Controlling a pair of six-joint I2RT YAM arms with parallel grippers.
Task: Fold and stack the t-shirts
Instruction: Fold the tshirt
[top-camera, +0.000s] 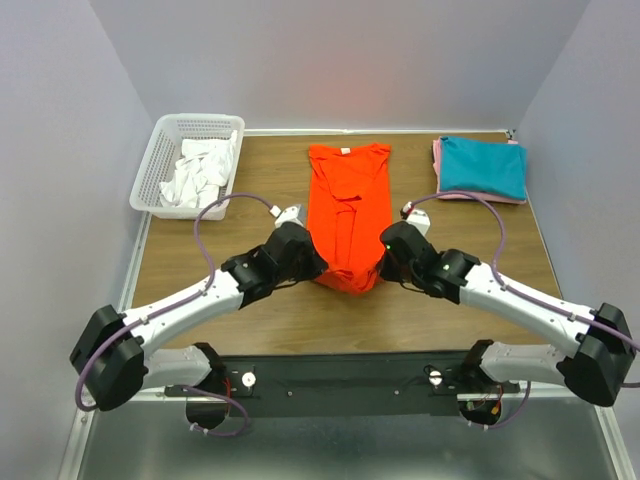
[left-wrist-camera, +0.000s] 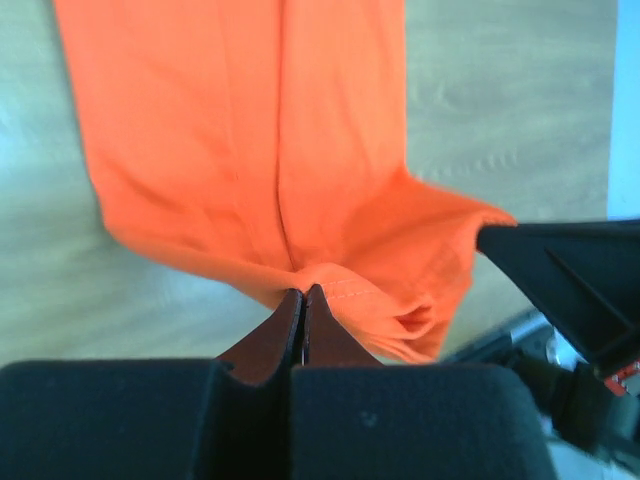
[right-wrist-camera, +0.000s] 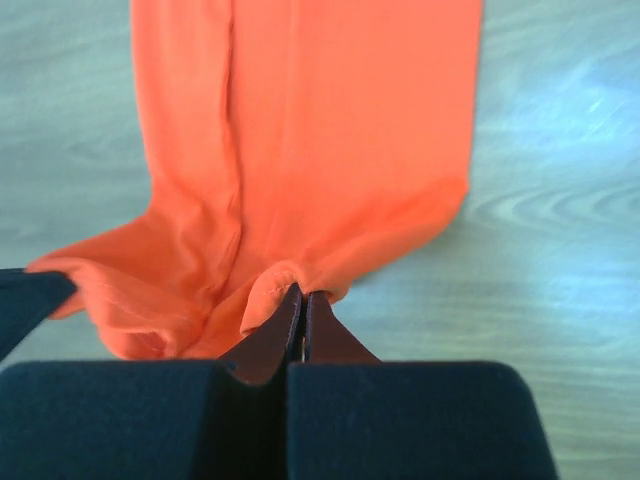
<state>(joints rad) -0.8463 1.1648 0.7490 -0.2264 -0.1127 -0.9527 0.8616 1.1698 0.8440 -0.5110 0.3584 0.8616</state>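
- My left pincer (left-wrist-camera: 303, 295) is closed tight on the near hem of the orange-red t-shirt (top-camera: 347, 215). A small fold of cloth is pinched between the fingertips, near the hem's left corner.
- My right pincer (right-wrist-camera: 303, 295) is closed the same way on the same hem, near its right corner, with a rolled lip of cloth caught at the tips.
- The two pincers sit close together, one on either side of the shirt's near end. The hem sags and bunches in loose folds between them.
- The orange-red t-shirt lies lengthwise in the middle of the counter (top-camera: 250, 300), collar at the far end. Its sides are folded in, making a narrow strip. The far part lies flat on the wood and only the near end is gathered up.
- A teal t-shirt (top-camera: 484, 166) lies folded at the far right corner, on top of a pink t-shirt (top-camera: 437, 160) whose edge shows along its left and near sides.
- White t-shirts (top-camera: 200, 170) are crumpled in the white mesh basket (top-camera: 160, 152) at the far left corner, well apart from the orange-red one.
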